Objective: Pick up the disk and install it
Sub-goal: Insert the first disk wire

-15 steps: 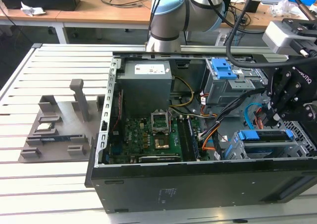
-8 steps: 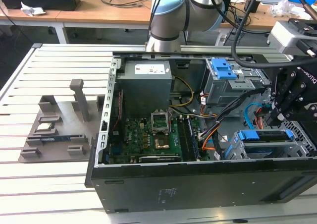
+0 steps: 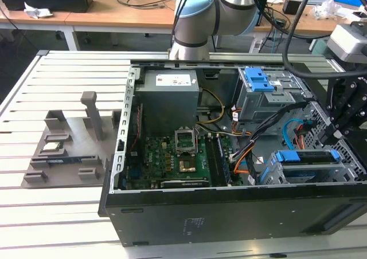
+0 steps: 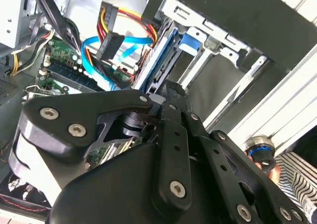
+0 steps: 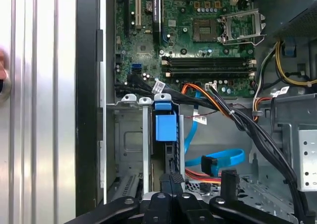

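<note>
The disk [image 3: 304, 157], silver with a blue carrier frame, sits in the drive cage [image 3: 269, 176] at the exterior view's right, inside the open computer case [image 3: 229, 213]. In the first wrist view its blue tab [image 5: 165, 125] stands up in the cage slot. Its blue edge [image 4: 166, 45] shows in the second wrist view. My gripper [image 3: 331, 137] hangs at the cage's outer end. The black fingertips of the gripper [image 5: 172, 178] [image 4: 168, 87] are shut together with nothing between them, close to the disk's end. Whether they touch it I cannot tell.
The motherboard [image 3: 178, 156], a grey power-supply box [image 3: 170, 98] and an upper bay with a blue latch [image 3: 258, 78] are inside the case. Blue, orange and black cables [image 5: 218, 159] run beside the cage. A grey fixture [image 3: 63, 144] lies on the slatted table. A striped sleeve [image 4: 297, 174] shows beside the case.
</note>
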Controlling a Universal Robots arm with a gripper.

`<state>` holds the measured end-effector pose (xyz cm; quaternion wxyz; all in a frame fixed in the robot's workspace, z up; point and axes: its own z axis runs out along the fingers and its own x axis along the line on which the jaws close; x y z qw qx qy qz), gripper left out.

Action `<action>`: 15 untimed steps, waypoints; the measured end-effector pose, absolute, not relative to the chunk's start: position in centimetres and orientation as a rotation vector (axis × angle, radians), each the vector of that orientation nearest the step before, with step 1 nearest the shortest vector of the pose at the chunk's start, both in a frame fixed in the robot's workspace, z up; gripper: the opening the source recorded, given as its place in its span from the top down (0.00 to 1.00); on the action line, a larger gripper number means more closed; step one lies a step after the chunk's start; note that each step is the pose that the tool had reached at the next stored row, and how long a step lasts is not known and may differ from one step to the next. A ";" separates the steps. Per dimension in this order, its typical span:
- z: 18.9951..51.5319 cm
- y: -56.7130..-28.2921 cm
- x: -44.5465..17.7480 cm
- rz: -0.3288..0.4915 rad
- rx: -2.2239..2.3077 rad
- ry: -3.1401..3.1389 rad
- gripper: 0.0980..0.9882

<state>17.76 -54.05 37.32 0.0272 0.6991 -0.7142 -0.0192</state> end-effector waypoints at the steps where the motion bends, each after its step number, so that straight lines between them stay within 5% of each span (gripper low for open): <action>1: 37.3 -53.8 18.1 -0.058 2.159 -2.205 0.99; 15: 37.1 -48.5 18.8 -0.050 2.155 -2.202 0.99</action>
